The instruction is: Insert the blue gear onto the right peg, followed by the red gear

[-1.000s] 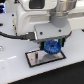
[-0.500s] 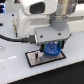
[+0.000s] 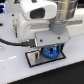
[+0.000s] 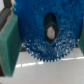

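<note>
Blue gear (image 3: 51, 51) clamped in gripper (image 3: 50, 50), low over the dark base plate (image 3: 35, 60).

Wrist view: the green finger pads (image 4: 10, 42) press on opposite sides of the blue gear's (image 4: 46, 34) toothed rim; gear sits face-on between them, and a pale peg tip (image 4: 50, 33) shows through the centre bore. Exterior view: gear hangs above the plate's right half, just under the white wrist housing (image 3: 37, 20). Contact with the plate can't be told. Red gear isn't visible in either view.

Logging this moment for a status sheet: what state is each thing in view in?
blue gear: gripped flat between the fingers, above the base.
gripper: shut on the blue gear.
dark base plate: flat on the table.
red gear: not visible.
</note>
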